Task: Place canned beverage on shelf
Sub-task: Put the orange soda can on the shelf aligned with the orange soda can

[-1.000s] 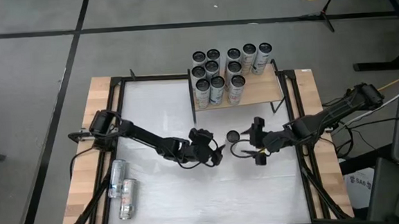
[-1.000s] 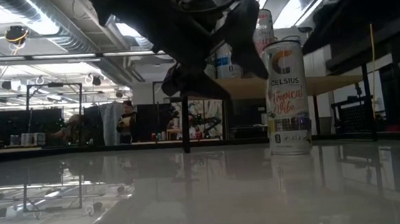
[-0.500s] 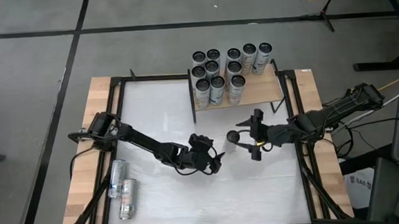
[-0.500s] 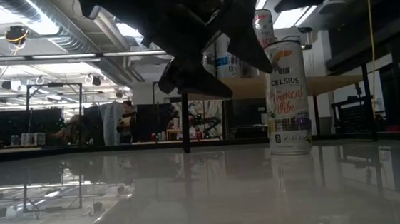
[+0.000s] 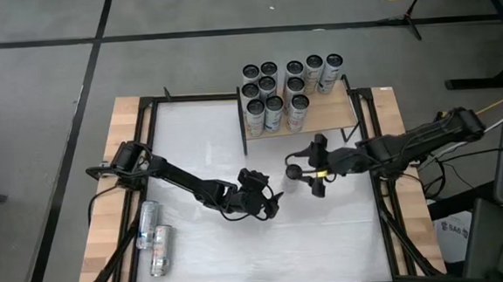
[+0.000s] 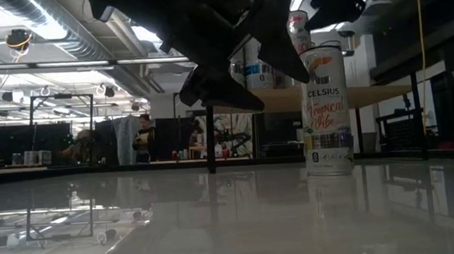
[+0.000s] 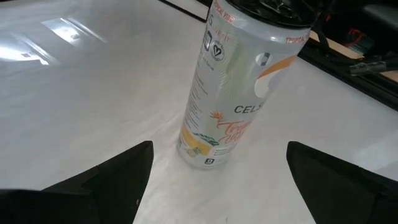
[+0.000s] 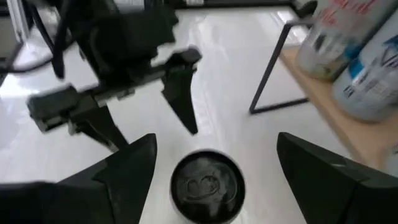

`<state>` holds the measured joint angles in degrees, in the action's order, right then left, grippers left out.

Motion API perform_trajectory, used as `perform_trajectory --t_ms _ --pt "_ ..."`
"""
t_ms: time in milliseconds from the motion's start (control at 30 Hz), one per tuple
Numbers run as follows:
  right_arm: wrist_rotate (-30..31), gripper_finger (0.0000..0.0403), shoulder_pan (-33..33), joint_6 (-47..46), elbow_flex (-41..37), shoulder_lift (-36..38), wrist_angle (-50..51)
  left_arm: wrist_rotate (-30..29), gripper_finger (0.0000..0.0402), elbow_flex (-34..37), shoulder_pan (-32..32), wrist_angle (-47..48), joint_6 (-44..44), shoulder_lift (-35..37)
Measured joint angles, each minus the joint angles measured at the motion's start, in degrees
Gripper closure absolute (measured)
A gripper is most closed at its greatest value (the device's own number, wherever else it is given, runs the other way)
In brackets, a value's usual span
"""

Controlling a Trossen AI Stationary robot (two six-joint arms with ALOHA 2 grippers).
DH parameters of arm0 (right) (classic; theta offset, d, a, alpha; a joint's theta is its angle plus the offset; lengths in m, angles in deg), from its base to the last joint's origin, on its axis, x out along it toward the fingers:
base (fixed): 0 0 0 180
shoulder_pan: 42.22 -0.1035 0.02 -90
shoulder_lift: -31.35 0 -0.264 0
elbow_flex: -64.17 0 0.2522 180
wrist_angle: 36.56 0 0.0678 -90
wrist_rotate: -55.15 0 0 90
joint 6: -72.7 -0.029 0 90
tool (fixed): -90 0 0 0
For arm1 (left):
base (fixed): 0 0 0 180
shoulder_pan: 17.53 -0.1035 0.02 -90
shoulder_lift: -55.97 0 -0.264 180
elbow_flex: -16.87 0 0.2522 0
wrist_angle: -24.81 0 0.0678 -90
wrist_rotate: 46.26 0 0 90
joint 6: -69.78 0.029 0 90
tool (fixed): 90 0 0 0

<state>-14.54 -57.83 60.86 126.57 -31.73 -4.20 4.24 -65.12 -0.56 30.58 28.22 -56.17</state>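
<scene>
A: Item one, nearest the bench's front edge?

B: Two silver cans lying on their sides (image 5: 154,239) at the left front of the white bench (image 5: 199,135), well apart from the upright can.

A: The upright can?

B: One tall white beverage can with orange lettering and a dark lid (image 5: 294,170), standing on the bench in front of the shelf, not on it. It also shows in the low view (image 6: 325,109) and the left wrist view (image 7: 236,87).

A: The pincers about that can?

B: Left pincer (image 5: 271,201): fingers spread wide, empty, near the can on its left and a little forward of it. Right pincer (image 5: 308,166): above the can; its two dark fingers (image 8: 127,171) stand apart on either side of the lid (image 8: 207,185), and there is a gap between each finger and the can. Nothing is held.

A: Behind the can?

B: The shelf, a pale wood-grain board on black metal posts (image 5: 337,114), at the far edge of the bench. A cluster of upright cans with dark lids (image 5: 283,88) stands on it.
</scene>
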Motion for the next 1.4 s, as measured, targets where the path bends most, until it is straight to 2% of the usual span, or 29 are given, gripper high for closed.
perform_trajectory --t_ms 200,467,1100,1200,1400 --pt "-1.03 0.0081 -0.12 -0.4 -0.06 -4.93 0.47 0.0 0.0037 0.0 0.0 0.26 -0.01 0.0" --pt "0.88 0.0081 -0.1 -0.54 -0.08 -9.92 1.07 0.0 0.0037 0.0 0.0 0.59 0.0 0.0" --pt "-0.44 0.0084 -0.12 -0.25 -0.1 -11.16 1.33 -0.02 0.0037 0.0 0.0 0.98 -0.01 0.0" --pt "-0.39 0.0101 -0.1 -0.23 -0.1 -11.16 1.35 -0.02 0.0037 0.0 0.0 0.98 0.0 0.0" --pt "-0.37 0.0161 -0.1 -0.34 -0.03 -11.11 2.12 -0.02 0.0037 0.0 0.0 0.98 0.0 0.0"
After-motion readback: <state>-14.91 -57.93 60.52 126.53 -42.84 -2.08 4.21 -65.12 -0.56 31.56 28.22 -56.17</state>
